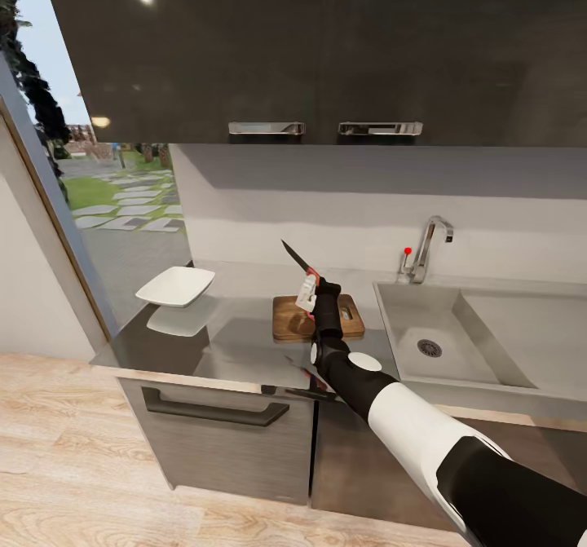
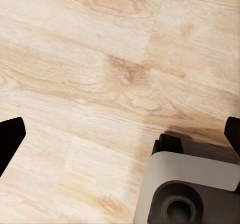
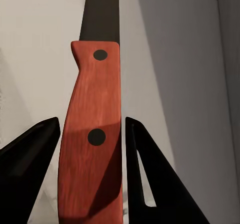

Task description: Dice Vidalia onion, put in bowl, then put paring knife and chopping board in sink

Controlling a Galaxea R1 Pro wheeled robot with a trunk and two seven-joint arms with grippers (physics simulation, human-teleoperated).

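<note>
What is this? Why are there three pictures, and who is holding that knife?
It's a pretend robot in a computer kitchen. The big picture comes from a camera on its head, looking down at the countertop. The white and black arm is its right arm. Its right tool holds the paring knife, blade pointing up, above the chopping board. The white bowl sits to the left, and the sink is on the right. A second camera sits by that tool, so you see the knife's red handle close up between two dark fingers. The third camera, on the left arm, looks down at the wooden floor.
</note>
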